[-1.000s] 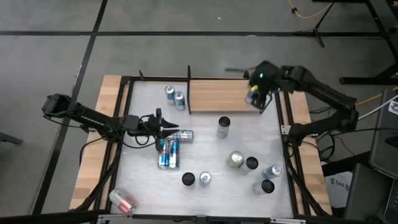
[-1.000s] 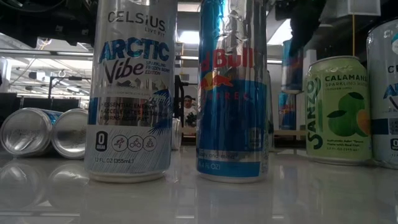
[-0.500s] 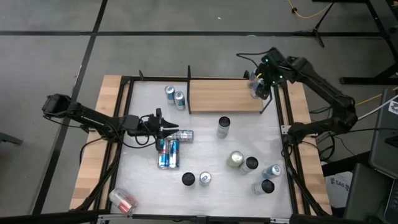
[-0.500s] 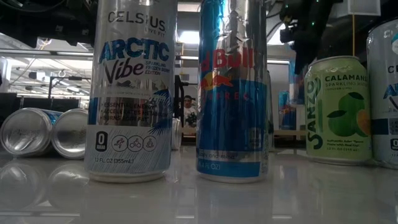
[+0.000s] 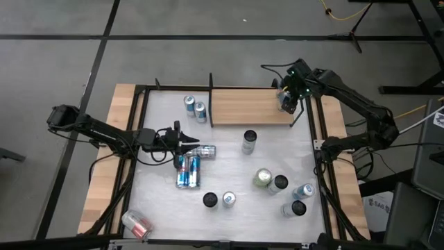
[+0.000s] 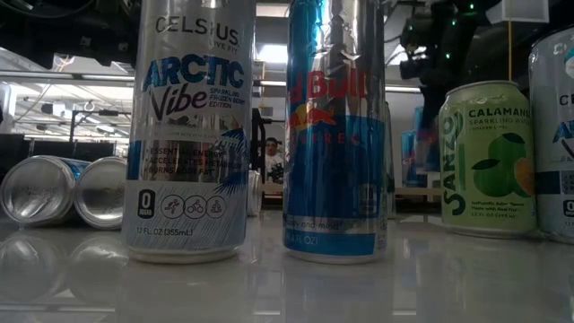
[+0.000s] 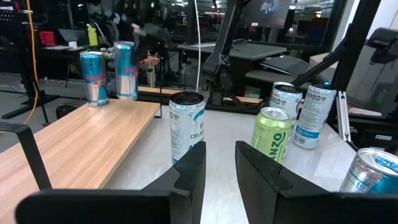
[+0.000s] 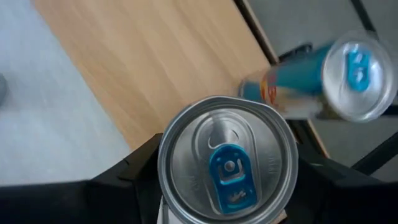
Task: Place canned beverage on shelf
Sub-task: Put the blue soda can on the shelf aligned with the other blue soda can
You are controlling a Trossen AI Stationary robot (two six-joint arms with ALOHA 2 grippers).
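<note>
My right gripper (image 5: 286, 99) is shut on a blue can with a silver top (image 8: 227, 162). It is over the right end of the light-brown wooden shelf (image 5: 250, 105). A second blue can (image 8: 323, 74) stands at the shelf's far right corner, beside the held one. The left wrist view shows both cans (image 7: 126, 70) (image 7: 91, 78) at the far end of the board (image 7: 81, 143). My left gripper (image 5: 191, 142) is nearly closed and empty, low over the table's left middle, and points toward the right edge. My right gripper pinches the can by two opposite sides of its wall, just below the top rim (image 8: 169, 186). The fingers (image 8: 140, 171) point down from above. The can is upright, top up, at the shelf board; I cannot tell whether its bottom rests on it.
Two cans (image 5: 195, 107) stand left of the shelf. Three cans (image 5: 189, 170) lie by my left gripper. A white can (image 5: 249, 141) stands mid-table. Several cans (image 5: 281, 189) stand near right, two (image 5: 218, 200) near the front. A red can (image 5: 137, 223) lies at the near left corner.
My right gripper has gone a little toward the table's far edge and then down with the can. In the low view the can has dropped lower behind the front cans. It now stands upright over the shelf's right end.
</note>
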